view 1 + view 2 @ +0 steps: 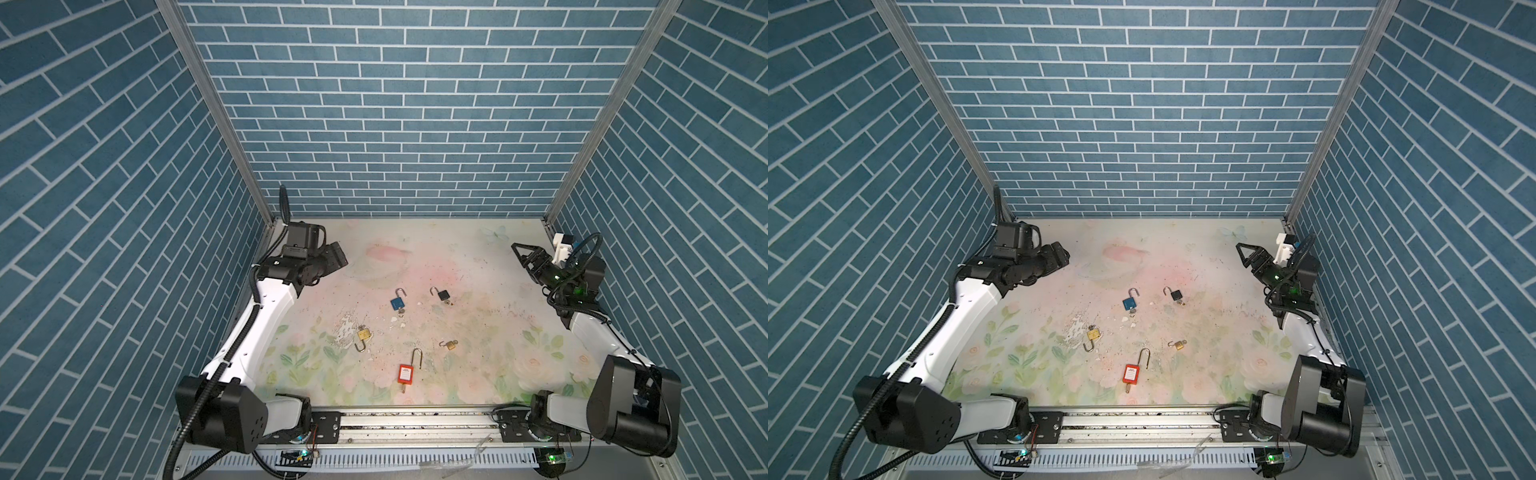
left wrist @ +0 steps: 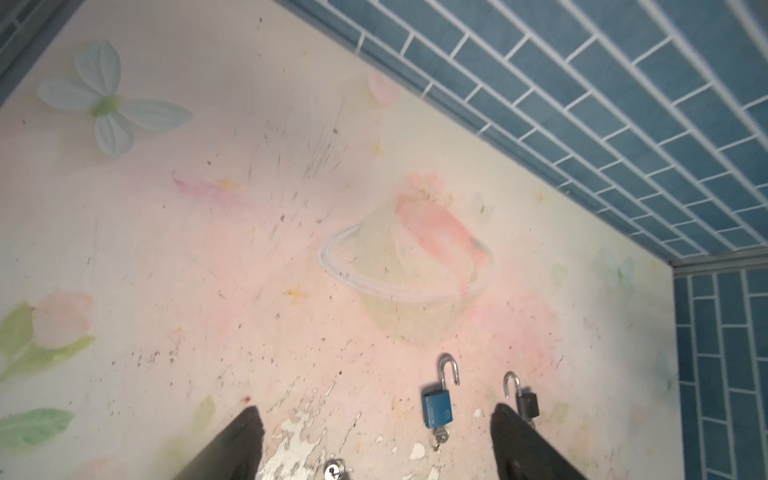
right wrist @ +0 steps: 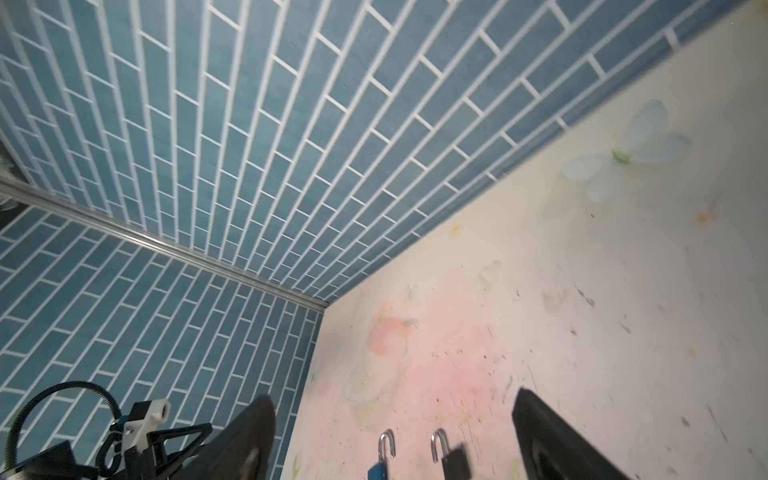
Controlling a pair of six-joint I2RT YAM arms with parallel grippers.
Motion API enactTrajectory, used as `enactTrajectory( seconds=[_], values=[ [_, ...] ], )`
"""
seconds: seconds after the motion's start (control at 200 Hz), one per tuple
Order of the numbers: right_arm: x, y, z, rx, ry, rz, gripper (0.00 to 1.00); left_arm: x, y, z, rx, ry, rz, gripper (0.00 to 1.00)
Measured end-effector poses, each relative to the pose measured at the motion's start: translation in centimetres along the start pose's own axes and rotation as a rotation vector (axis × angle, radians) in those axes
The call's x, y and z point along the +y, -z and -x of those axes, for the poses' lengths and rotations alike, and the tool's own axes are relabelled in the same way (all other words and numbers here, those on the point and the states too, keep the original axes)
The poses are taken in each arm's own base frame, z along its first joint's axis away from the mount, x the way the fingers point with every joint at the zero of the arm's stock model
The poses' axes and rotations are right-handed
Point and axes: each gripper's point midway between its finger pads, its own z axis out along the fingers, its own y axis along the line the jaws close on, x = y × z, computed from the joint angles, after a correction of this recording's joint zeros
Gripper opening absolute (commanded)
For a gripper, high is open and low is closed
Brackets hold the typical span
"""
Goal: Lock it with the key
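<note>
Left fingers (image 2: pixel 237 444) stand apart, empty, at the rear left of the tabletop (image 1: pixel 478 270). 5 locks lie mid-tabletop, shackles open, keys (image 1: pixel 404 388) inserted: yellow lock (image 1: pixel 363 333), blue lock (image 1: pixel 397 303), red lock (image 1: pixel 406 374), black lock (image 1: pixel 444 296), brass lock (image 1: pixel 449 344). Right fingers (image 3: pixel 552 440) stand apart, empty, rear right. Step: approach, not yet begun. Next: hold 1 lock body, press its shackle shut, turn the key.

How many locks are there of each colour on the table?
Blue padlock: 1
Black padlock: 1
Red padlock: 1
Gold: 2, the big gold padlock and the small gold padlock
Total: 5
</note>
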Motion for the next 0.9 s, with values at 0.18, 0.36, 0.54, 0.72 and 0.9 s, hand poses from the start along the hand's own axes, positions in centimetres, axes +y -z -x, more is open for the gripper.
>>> enactTrajectory(
  seconds=[0.18, 0.36, 0.54, 0.72, 0.9],
  values=[
    [-1.5, -2.9, -3.2, 0.142, 0.008, -0.144, 0.87, -0.8, -1.5, -3.4, 0.106, -0.019, 0.019, 0.87],
    [-1.0, -5.1, -8.2, 0.292, 0.108, -0.198, 0.86, -1.5, -4.1, -7.2, 0.222, -0.05, 0.057, 0.87],
    [0.4, -6.2, -13.5, 0.412, 0.245, -0.2, 0.85, -2.8, -6.3, -10.6, 0.315, -0.105, 0.092, 0.87],
    [1.5, -6.0, -19.5, 0.521, 0.393, -0.186, 0.81, -4.2, -7.2, -12.8, 0.346, -0.137, 0.111, 0.87],
    [2.0, -4.8, -23.9, 0.592, 0.488, -0.169, 0.8, -5.4, -7.9, -14.5, 0.35, -0.143, 0.136, 0.87]
  ],
)
